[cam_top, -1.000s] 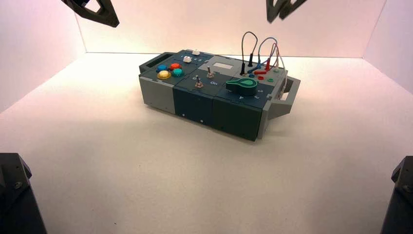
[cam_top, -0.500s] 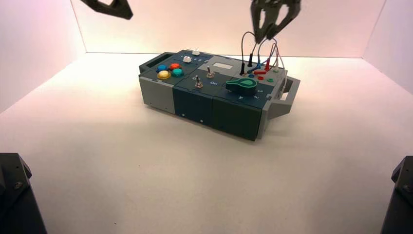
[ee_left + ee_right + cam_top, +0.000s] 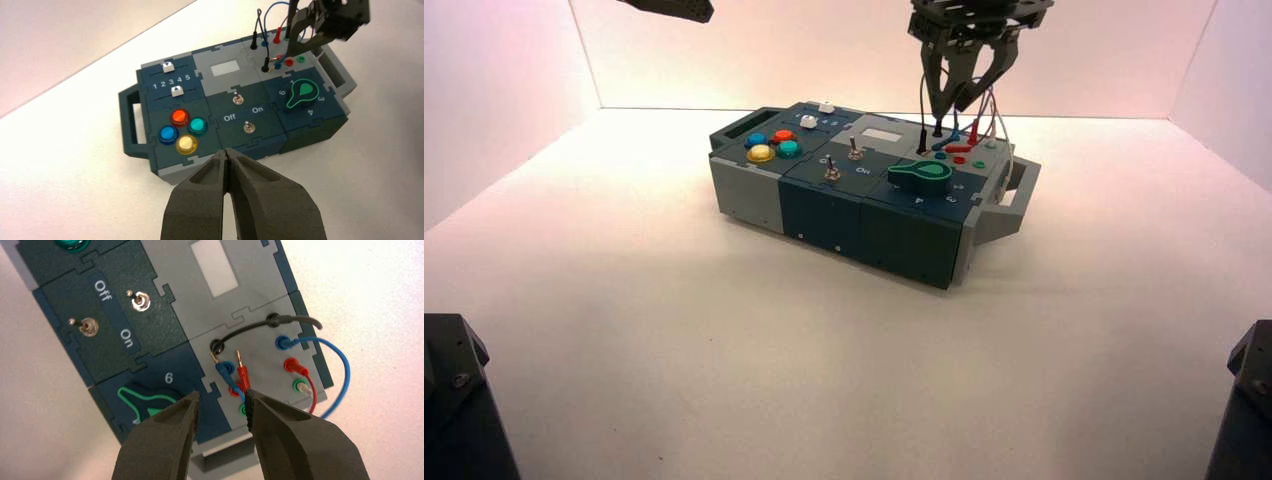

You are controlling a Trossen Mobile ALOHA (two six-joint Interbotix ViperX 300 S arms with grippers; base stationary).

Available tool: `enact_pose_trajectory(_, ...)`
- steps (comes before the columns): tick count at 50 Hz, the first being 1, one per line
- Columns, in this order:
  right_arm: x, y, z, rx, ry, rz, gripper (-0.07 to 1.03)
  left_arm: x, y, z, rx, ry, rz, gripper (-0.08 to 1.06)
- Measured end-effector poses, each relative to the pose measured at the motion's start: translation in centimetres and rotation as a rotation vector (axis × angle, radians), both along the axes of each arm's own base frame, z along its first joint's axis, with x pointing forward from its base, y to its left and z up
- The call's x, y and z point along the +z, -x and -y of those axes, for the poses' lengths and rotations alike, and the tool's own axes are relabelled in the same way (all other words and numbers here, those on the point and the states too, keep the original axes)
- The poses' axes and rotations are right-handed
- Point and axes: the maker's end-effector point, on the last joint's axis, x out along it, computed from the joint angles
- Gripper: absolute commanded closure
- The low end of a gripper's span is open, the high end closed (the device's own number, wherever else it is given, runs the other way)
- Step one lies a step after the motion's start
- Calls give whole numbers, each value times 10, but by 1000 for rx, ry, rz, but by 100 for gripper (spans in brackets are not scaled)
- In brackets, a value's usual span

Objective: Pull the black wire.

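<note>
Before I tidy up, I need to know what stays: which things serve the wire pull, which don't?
Job:
- thin black arched wire
- black right gripper, above box

Not job:
- blue wire
- green knob
- black left gripper, idle in front of box

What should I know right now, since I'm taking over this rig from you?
Right hand: open and empty, above the wire end of the box.
Left hand: shut, idle, in front of the box.
Black wire: arched at the box's far right part, both plugs in their sockets.
Close by: blue wire and red wire; one blue plug and one red plug lie loose.
Done: right hand brought near the wires; nothing gripped.
Left: grip the black wire and pull it, probably taking care not to catch the blue one.
</note>
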Motion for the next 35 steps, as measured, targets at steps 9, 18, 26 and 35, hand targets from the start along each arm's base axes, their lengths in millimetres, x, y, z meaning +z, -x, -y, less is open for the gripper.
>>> enact_pose_trajectory(9,-8,-5,-2,0,-1,1,47,-8,-1,2,7,1,-37,101)
enact_pose_trajectory(18,-15,-12,-6,1,2,-1,47,-13,0,2,5,-7,-58,101)
enact_pose_trajectory(26,-21,-18,-9,0,4,-8,47,-15,-1,3,2,-14,-64,101)
enact_pose_trajectory(35,-29,-22,-12,1,12,-20,47,-17,0,2,0,-19,-70,101)
